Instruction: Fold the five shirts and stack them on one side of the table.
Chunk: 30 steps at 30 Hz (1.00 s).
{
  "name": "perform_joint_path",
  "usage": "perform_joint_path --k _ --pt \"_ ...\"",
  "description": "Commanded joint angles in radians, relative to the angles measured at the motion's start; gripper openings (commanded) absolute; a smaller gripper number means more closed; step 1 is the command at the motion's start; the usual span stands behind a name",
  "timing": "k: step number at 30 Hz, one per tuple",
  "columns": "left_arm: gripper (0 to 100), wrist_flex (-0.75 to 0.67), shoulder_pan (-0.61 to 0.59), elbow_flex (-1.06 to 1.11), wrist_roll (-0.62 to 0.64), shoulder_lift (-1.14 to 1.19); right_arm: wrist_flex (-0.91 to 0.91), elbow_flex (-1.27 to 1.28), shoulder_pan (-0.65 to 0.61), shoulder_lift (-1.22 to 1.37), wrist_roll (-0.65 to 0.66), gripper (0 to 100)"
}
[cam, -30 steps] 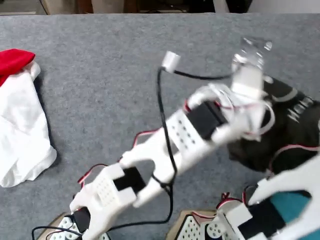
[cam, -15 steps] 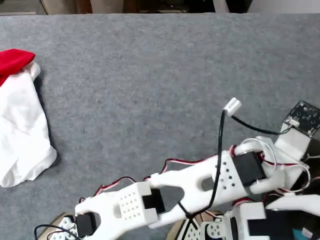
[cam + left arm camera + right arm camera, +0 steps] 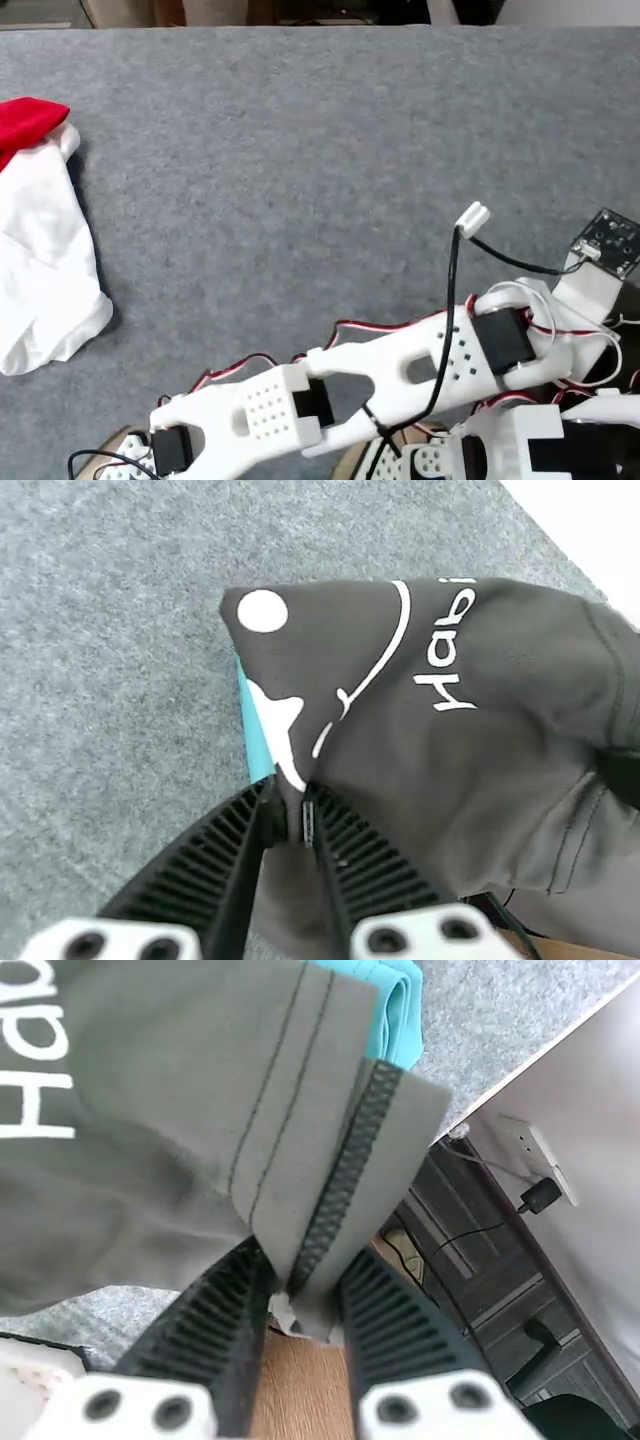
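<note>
Teal shirt [image 3: 258,735] mostly under dark shirt [image 3: 480,760]

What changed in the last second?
An arm swung back from the table's far right toward the near right corner, dragging the dark shirt along. Both sets of jaws are shut on it. The white shirt and red shirt at the left stayed put.

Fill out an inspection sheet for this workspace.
Surface: grey felt table.
Job's things: dark shirt over a teal shirt; white shirt and red shirt at the left edge.
Clutter: nothing seen.
Hands: left hand shut on the dark shirt; right hand shut on its hem.
Cables: black cable looped over an arm; red wires along the joints.
Surroundings: wall socket with a plug beyond the table edge.
</note>
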Motion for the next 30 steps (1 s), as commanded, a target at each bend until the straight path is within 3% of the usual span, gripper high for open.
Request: perform_joint_path --k 1,8,13,18,27,30 --pt "2 -0.023 0.005 -0.048 0.005 -0.019 -0.018 -0.007 0.016 0.004 0.006 0.4" --pt "4 -0.023 0.002 -0.055 0.005 0.012 -0.052 -0.001 0.008 0.005 0.005 2.6" --pt "16 -0.005 -0.002 -0.051 0.011 0.013 -0.052 -0.001 0.007 0.002 0.031 23.3" --pt "19 0.046 -0.012 -0.058 0.029 0.012 -0.046 -0.005 -0.024 -0.004 0.041 37.7" --pt "19 0.178 -0.087 -0.209 0.026 -0.024 0.009 -0.097 -0.058 -0.004 0.037 37.3" --pt "19 0.250 -0.124 -0.288 0.025 -0.039 0.114 -0.179 -0.117 -0.004 0.035 27.7"
